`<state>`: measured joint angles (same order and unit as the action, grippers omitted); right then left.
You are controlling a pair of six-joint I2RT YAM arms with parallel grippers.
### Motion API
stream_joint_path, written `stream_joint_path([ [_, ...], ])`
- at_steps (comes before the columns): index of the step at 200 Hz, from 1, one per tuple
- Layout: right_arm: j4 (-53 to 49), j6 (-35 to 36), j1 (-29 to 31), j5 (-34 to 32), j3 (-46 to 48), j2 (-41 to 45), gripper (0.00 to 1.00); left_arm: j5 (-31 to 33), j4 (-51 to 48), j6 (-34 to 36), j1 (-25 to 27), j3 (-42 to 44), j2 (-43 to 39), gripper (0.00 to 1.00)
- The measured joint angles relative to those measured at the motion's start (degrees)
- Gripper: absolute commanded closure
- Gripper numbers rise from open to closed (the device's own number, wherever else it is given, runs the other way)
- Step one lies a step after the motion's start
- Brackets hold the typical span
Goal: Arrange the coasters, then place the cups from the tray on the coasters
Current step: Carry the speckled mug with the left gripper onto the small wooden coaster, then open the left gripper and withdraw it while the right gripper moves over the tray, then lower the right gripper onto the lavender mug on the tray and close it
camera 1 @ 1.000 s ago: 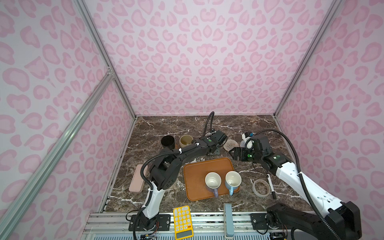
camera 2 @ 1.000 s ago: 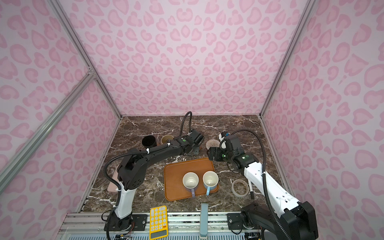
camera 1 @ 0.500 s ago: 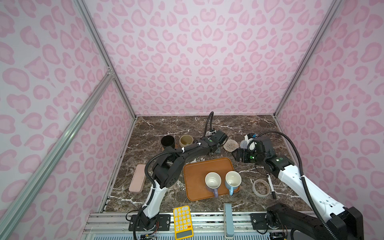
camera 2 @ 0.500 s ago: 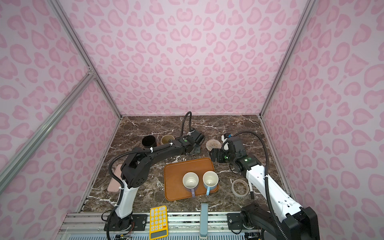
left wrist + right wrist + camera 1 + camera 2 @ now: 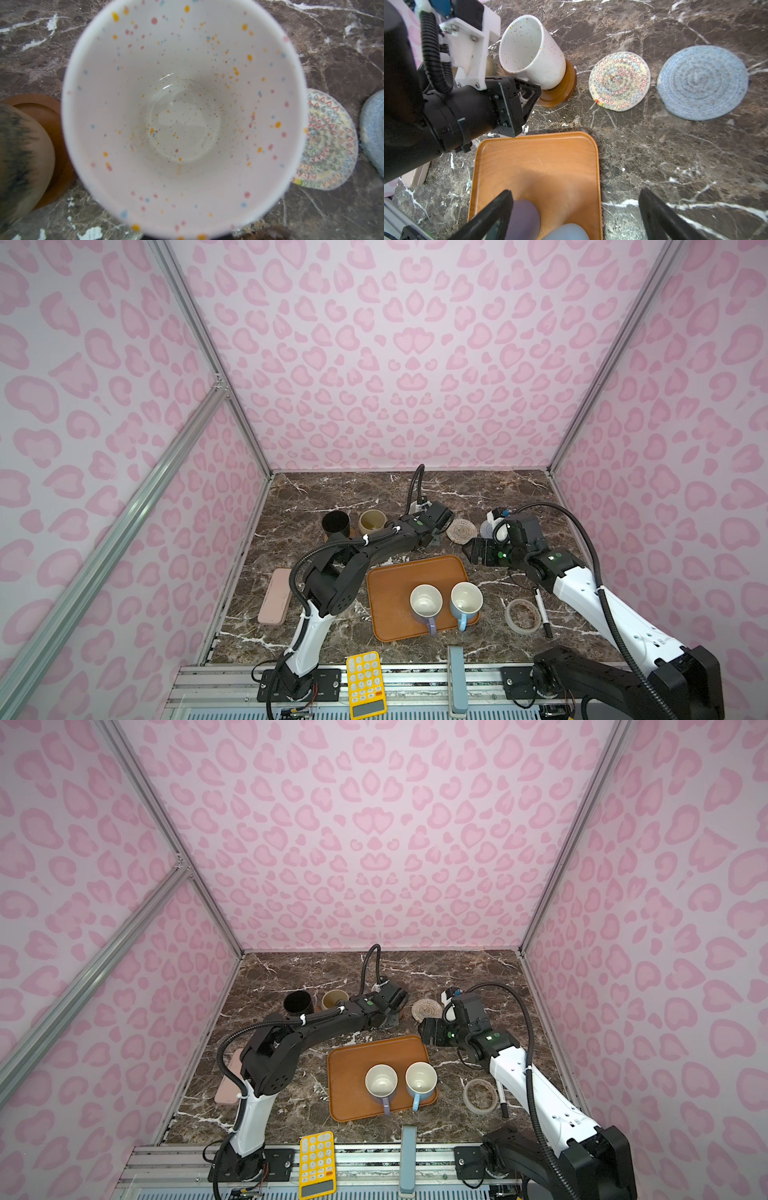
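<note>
Looking straight down into speckled white mug [image 5: 182, 116] from the left wrist view; placing it mouth-up on smooth brown coaster [image 5: 560, 91], off the tray [image 5: 390, 585]. Seeing left gripper [image 5: 529, 91] low against that mug's side, right above the coaster rim; not seeing the handle behind the black fingers, so not telling clamped from let go. Seeing right gripper [image 5: 575, 191] hanging by the tray's far right corner, fingers spread wide, grasping nothing, touching nothing.

Finding cream woven coaster [image 5: 619, 81] with coloured zigzags just beside the brown one, then grey-blue woven coaster [image 5: 703, 83] just beside that. Noting small gaps between them, and both flat and bare on marble tabletop [image 5: 675, 155].

Spotting black mug [image 5: 335, 523] and cream-yellow mug [image 5: 372, 521] upright, side by side, on the far side of the left arm from those coasters. Seeing second smooth brown coaster [image 5: 56, 128] under the cream-yellow one; not making out the black mug's support.

Counting two cups on the tray in both top views: lavender mug [image 5: 425, 601] and light blue mug [image 5: 466, 599], upright, just beside each other on the near right part, handles pointing at the near edge.

Noting extras: tape roll [image 5: 509, 616] and pen [image 5: 541, 612] right of the tray, yellow calculator [image 5: 365, 682] on the front rail, pink case [image 5: 275, 596] left of the left arm.
</note>
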<state>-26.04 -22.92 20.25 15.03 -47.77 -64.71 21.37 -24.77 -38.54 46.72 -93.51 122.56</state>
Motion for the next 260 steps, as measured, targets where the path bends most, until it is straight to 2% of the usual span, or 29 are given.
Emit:
stream_joint_path([
  [28, 0.0, 0.11, 0.0, -0.04, 0.0, -0.13, 0.04, -0.66, 0.0, 0.07, 0.0, 1.18, -0.33, 0.57],
  [44, -0.02, 0.33, -0.07, -0.11, 0.0, -0.35, 0.04, -1.18, 0.09, 0.15, 0.0, 1.79, -0.57, 0.5],
  [55, -0.11, 0.68, -0.11, -0.5, 0.0, -0.42, 0.03, -1.57, 0.02, 0.17, 0.0, 2.16, -1.09, 0.42],
  [89, -1.68, 1.66, -0.11, -0.37, -1.95, 0.22, 0.04, -1.81, 0.48, 0.76, 0.28, 3.74, -5.18, 0.35],
  [99, -2.38, 1.88, -0.11, -0.26, -2.69, 0.79, 0.04, -1.75, 0.52, 0.83, 0.46, 4.15, -6.69, 0.3],
  [112, -3.61, 2.34, 0.2, -0.24, -3.43, 1.7, 0.04, -1.44, 0.59, 1.18, 0.7, 5.03, -8.79, 0.16],
  [127, -5.81, 2.54, 1.51, -1.09, -4.5, 3.3, 0.04, -1.4, 0.7, 1.25, 0.94, 6.86, -11.93, 0.06],
  [150, -9.97, 2.54, 6.86, -4.11, -6.95, 6.32, 0.05, -1.6, 0.92, 1.95, 1.33, 10.62, -18.21, 0.0],
  [188, -16.63, 0.31, 18.78, -10.71, -10.43, 8.76, 0.1, -5.25, 1.42, 3.1, 1.38, 16.61, -29.0, 0.01],
  [237, -21.88, -7.72, 37.46, -19.41, -11.58, 6.88, 0.2, -13.88, 1.16, 4.42, 1.22, 25.51, -39.23, 0.0],
  [260, -22.62, -11.54, 44.15, -23.12, -11.61, 4.59, 0.23, -17.42, 1.05, 4.66, 0.52, 30.62, -43.85, 0.0],
])
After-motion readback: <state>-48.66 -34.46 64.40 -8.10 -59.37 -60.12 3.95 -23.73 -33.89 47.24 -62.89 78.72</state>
